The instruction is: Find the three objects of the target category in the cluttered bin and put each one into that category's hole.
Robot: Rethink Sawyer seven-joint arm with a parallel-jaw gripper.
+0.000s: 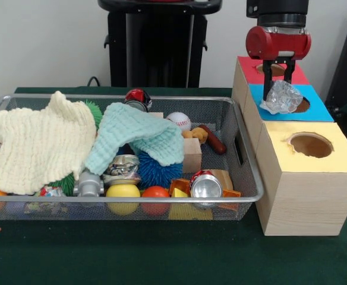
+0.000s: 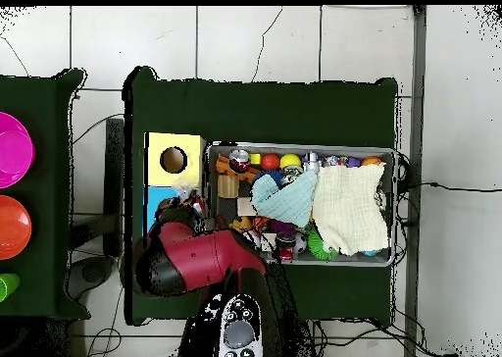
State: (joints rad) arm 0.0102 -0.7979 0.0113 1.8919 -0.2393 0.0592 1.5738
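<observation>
The gripper (image 1: 280,76) hangs over the blue box (image 1: 319,110). Its two black fingers point down and pinch the top of a crumpled piece of clear plastic (image 1: 282,98). The plastic sits on the blue top, right at the edge of the round hole (image 1: 302,105), and covers part of it. It is not down inside the hole.

The blue box stands between a red box (image 1: 245,64) and a yellow box (image 1: 304,178). All three boxes stand in a row just beside the wire basket (image 1: 132,200).

Inside the basket, at the end nearest the boxes, a silver can (image 1: 205,185) with a red rim lies against the front wall. A squashed can (image 1: 122,166) lies farther from the boxes, in the middle of the basket, under the edge of a pale green cloth (image 1: 136,138). A cream cloth (image 1: 40,142) covers the end farthest from the boxes.

From above, the red arm (image 2: 196,260) hides part of the blue box.
</observation>
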